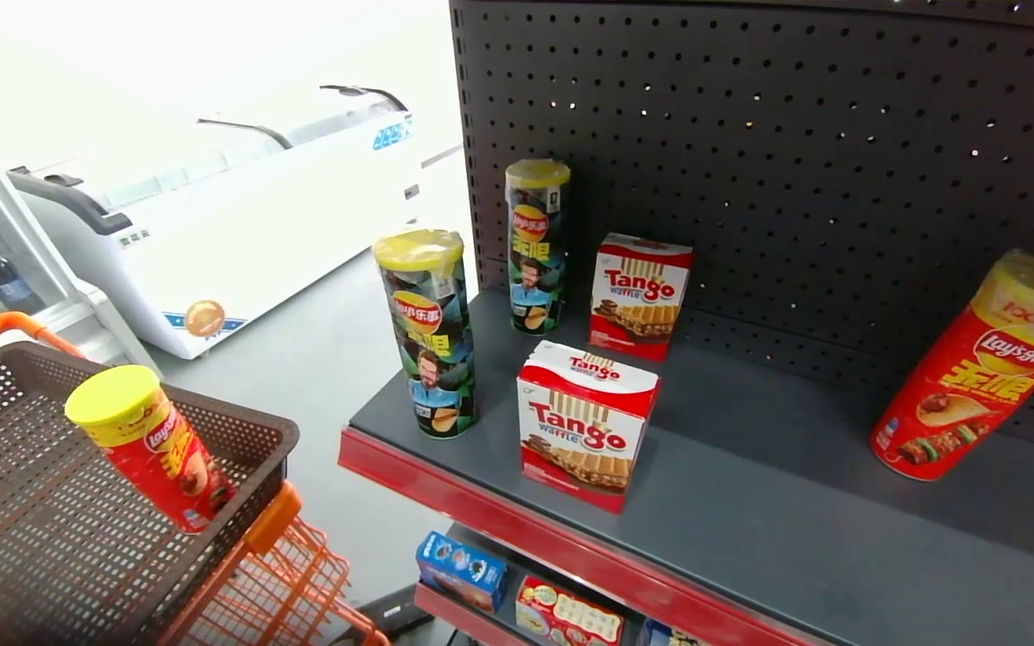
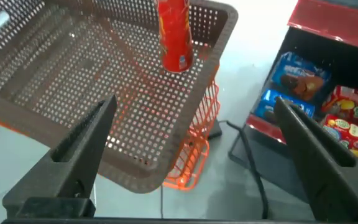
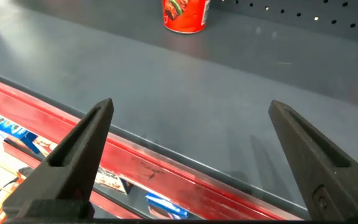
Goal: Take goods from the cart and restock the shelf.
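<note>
- The left tool hangs with its jaws wide apart and nothing between them, above the near rim of the cart basket.
- The right tool is equally open and empty, over the front strip of the shelf.
- The one item in the basket is a red chip canister, standing close to the corner nearest the shelf and appearing to lean.
- Already stocked: a matching red canister against the pegboard, two green chip canisters and two wafer boxes.
- Likely risk: the canister is tall, round and smooth, so a pinch taken high or off-centre could topple it or let it roll across the mesh.
- A low approach could catch a finger on the basket rim and shove the cart.
- On the carry, a canister held too low may strike the shelf's red front lip.
- Setting it down near the boxes or green canisters could knock one over; the open stretch beside the stocked red canister looks safer.
</note>
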Robot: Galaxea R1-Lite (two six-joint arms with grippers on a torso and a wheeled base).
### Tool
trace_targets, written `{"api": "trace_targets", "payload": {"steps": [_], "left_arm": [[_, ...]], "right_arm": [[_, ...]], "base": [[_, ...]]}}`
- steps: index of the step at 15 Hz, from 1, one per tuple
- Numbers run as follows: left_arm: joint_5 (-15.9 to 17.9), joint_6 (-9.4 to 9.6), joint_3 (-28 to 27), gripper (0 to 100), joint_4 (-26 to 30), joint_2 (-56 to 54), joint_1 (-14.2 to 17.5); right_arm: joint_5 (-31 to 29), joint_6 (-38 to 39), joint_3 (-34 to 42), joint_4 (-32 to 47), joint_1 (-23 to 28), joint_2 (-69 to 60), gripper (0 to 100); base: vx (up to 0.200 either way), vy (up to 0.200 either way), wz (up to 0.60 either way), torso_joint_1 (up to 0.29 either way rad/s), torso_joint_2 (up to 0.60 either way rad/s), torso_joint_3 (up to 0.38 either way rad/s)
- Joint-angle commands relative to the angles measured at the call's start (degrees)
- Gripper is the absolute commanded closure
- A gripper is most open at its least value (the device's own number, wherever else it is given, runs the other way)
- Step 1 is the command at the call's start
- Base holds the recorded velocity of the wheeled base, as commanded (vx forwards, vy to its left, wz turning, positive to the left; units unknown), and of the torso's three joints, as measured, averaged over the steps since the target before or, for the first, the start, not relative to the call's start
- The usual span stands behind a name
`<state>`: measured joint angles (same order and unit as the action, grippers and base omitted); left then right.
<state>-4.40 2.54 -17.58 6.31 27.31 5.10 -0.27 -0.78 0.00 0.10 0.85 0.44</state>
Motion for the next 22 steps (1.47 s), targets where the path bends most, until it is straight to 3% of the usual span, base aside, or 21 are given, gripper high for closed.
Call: {"api": "trace_targets", "payload": {"steps": [1, 4, 6, 7, 9, 11, 14, 17, 22], "left_arm": [[2.73, -1.04, -4.39, 0, -0.16, 15.32, 2.81], [3.35, -1.22, -6.42, 0, -6.31, 26.48, 4.75], [6.07, -1.22, -6.42, 0, -12.12, 31.4, 7.03], [7.48, -1.31, -5.89, 0, -18.36, 35.97, 7.91], [7.48, -1.22, -4.31, 0, -26.27, 41.25, 7.82], [7.48, -1.13, -1.23, 0, -37.96, 47.31, 8.09], [7.48, -0.34, 3.43, 0, -52.81, 54.87, 11.43], [7.48, 2.74, 4.92, 0, -61.42, 60.76, 14.77], [9.32, 3.18, 5.98, 0, -73.9, 69.72, 14.06]], "right_arm": [[0.0, -0.01, 0.0, -0.01, 0.03, 0.09, 0], [-0.08, -0.01, 0.0, -0.01, -0.06, 0.09, 0], [0.0, -0.01, 0.0, -0.01, -0.06, 0.09, 0], [0.0, -0.01, 0.0, -0.01, -0.06, 0.09, 0], [-0.08, -0.01, 0.0, -0.01, -0.06, 0.09, 0], [0.0, -0.01, 0.0, -0.01, -0.06, 0.09, 0], [0.0, -0.01, 0.0, -0.01, -0.06, 0.09, 0], [0.0, -0.01, 0.0, -0.01, -0.06, 0.09, 0], [0.0, -0.01, 0.0, -0.01, -0.06, 0.09, 0]], "base": [[0.0, 0.0, 0.0, 0.0, 0.0, 0.0], [0.0, 0.0, 0.0, 0.0, 0.0, 0.0], [0.0, 0.0, 0.0, 0.0, 0.0, 0.0], [0.0, 0.0, 0.0, 0.0, 0.0, 0.0], [0.0, 0.0, 0.0, 0.0, 0.0, 0.0], [0.0, 0.0, 0.0, 0.0, 0.0, 0.0], [0.0, 0.0, 0.0, 0.0, 0.0, 0.0], [0.0, 0.0, 0.0, 0.0, 0.0, 0.0], [0.0, 0.0, 0.0, 0.0, 0.0, 0.0]]}}
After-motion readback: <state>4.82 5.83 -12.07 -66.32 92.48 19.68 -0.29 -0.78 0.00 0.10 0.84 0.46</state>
